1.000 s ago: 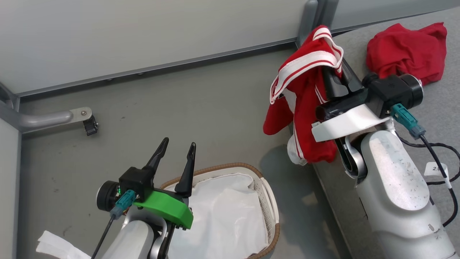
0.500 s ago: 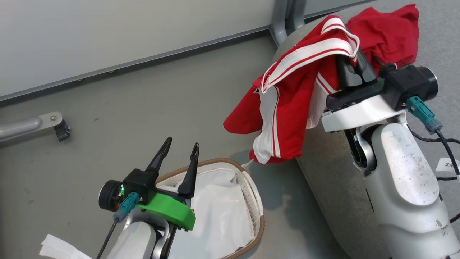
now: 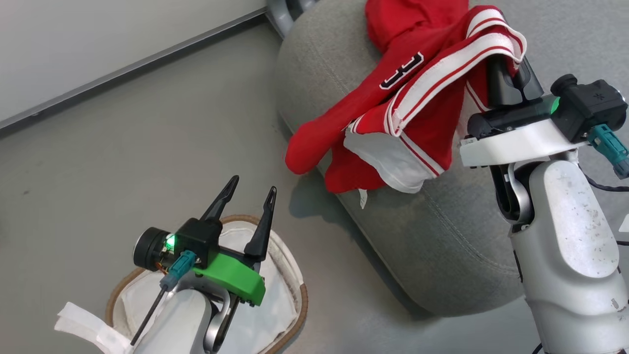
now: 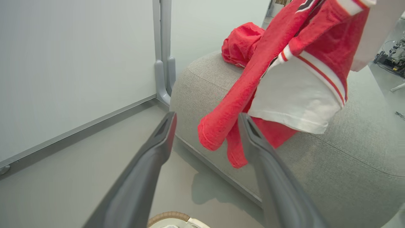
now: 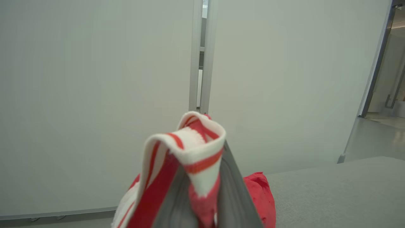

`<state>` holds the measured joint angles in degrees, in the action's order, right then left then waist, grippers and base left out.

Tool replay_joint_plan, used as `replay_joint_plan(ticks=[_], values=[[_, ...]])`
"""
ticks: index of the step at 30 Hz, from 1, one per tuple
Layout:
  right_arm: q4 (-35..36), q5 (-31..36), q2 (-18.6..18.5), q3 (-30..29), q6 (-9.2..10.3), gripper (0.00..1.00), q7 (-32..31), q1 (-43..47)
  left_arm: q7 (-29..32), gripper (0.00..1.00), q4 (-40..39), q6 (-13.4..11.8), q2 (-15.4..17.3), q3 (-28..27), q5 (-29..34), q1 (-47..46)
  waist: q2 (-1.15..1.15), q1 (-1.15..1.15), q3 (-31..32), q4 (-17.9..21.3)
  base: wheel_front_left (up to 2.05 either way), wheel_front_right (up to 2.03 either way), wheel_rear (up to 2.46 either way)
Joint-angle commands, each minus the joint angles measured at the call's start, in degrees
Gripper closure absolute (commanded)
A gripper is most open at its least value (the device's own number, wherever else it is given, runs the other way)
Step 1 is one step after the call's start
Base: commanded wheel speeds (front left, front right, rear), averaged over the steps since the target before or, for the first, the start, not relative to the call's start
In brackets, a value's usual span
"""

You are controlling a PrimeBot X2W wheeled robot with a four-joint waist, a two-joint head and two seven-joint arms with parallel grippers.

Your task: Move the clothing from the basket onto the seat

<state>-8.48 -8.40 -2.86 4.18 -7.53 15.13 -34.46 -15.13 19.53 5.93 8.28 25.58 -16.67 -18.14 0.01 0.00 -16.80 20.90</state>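
Observation:
My right gripper is shut on the white striped trim of a red-and-white garment, held up over the grey seat. The garment hangs down across the seat's left edge, and a red part of it bears a dark number 3. The trim drapes over the fingertips in the right wrist view. Another red garment lies bunched on the seat behind it, also seen as a heap. My left gripper stands open and empty above the basket, which shows only its white liner.
Grey floor lies between the basket and the seat. A pale wall panel with a grey post stands behind the seat's corner. A white cloth strip lies at the lower left by my left forearm.
The head view has turned toward the seat. My right gripper has carried the striped garment from beside the seat's edge to over the cushion. The left gripper stays open over the basket.

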Motion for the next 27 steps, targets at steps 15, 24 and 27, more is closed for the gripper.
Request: replay_joint_plan(ticks=[15, 24, 27], values=[[-0.2, 3.5, -0.1, -3.3, 0.08, 1.00, 0.0, -3.8, 0.0, 0.00, 1.2, 0.5, 0.5, 3.0, 1.1, -3.0, -0.01, 0.00, -5.6, 2.1, 0.00, 0.00, 0.00], [-1.4, 15.3, -2.1, -13.1, 0.09, 1.00, 0.0, -21.0, 0.0, 0.00, 0.0, 0.5, -0.5, 3.3, 0.7, -4.3, -0.01, 0.00, -8.4, -4.9, 0.00, 0.00, 0.00], [-4.5, 16.9, -4.9, -15.9, 0.08, 1.00, 0.0, -27.1, 0.0, 0.00, -0.5, 0.7, -1.0, 3.2, 0.0, -4.7, -0.01, 0.00, -9.5, -7.2, 0.00, 0.00, 0.00]])
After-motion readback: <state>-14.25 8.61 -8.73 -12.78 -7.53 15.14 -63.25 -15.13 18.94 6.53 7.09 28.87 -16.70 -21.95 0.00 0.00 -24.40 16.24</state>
